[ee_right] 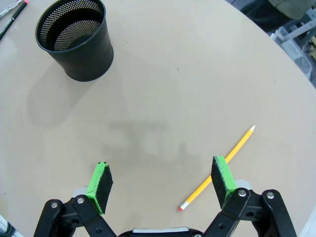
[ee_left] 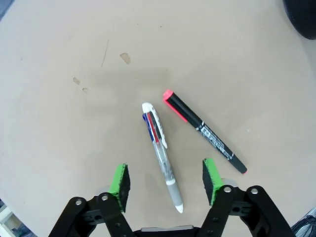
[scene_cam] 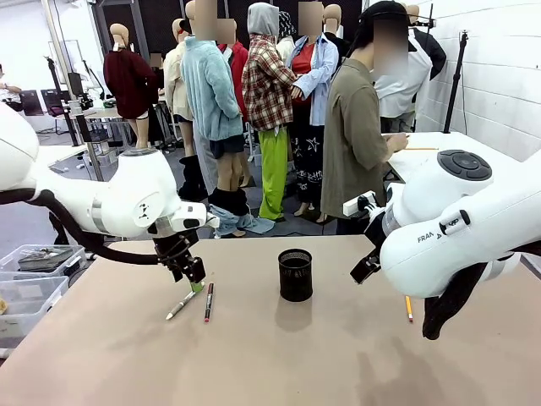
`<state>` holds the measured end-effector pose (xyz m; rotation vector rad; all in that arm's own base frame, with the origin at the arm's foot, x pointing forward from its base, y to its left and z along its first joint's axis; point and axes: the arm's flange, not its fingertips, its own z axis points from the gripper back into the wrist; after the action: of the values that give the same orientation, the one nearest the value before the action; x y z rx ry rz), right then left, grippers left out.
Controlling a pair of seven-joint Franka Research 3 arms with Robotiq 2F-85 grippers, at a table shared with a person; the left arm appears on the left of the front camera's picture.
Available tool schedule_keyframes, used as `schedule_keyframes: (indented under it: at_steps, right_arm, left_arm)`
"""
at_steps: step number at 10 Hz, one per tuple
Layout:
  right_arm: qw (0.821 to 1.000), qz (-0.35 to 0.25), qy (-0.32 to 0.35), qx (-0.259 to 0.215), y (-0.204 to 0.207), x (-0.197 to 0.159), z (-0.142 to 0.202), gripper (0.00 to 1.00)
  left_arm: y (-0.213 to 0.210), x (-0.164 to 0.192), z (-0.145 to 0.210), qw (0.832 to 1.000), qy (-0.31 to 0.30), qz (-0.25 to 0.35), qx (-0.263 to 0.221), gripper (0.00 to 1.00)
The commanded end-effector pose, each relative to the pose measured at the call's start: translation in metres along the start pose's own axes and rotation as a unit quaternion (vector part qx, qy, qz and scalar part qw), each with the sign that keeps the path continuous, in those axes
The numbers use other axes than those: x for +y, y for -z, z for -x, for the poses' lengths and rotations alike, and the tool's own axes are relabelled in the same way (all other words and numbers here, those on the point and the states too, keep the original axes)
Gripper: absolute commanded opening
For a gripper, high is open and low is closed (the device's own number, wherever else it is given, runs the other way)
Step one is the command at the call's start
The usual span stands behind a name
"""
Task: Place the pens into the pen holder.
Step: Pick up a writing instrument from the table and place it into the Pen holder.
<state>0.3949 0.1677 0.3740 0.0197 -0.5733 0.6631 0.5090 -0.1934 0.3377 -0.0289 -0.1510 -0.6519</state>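
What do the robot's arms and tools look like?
Both arms are white with rounded, bulky joints. The left arm has a black cable looping under it; the right arm carries black lettering and a dark round cap. The left tool and right tool are black linkages with silver rivets, ending in green pads.

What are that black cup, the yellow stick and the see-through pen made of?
The pen holder looks like black metal mesh, matt: tiny holes all over its wall, solid rim. The yellow pencil seems painted wood, with a pale sharpened tip and reddish eraser end. The see-through pen is probably plastic: coloured refills show through its clear barrel.
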Motion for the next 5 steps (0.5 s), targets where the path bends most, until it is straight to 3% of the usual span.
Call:
schedule_keyframes:
  at_steps: [1, 5]
  right_arm:
    - [1.0, 0.0, 0.0, 0.0, 0.0, 0.0, 0.0, 1.0]
    - [1.0, 0.0, 0.0, 0.0, 0.0, 0.0, 0.0, 1.0]
  left_arm:
    - [0.012, 0.005, -0.013, 1.0, -0.017, 0.005, 0.014, 0.95]
    - [0.027, 0.004, -0.011, 0.999, -0.025, -0.006, 0.039, 0.95]
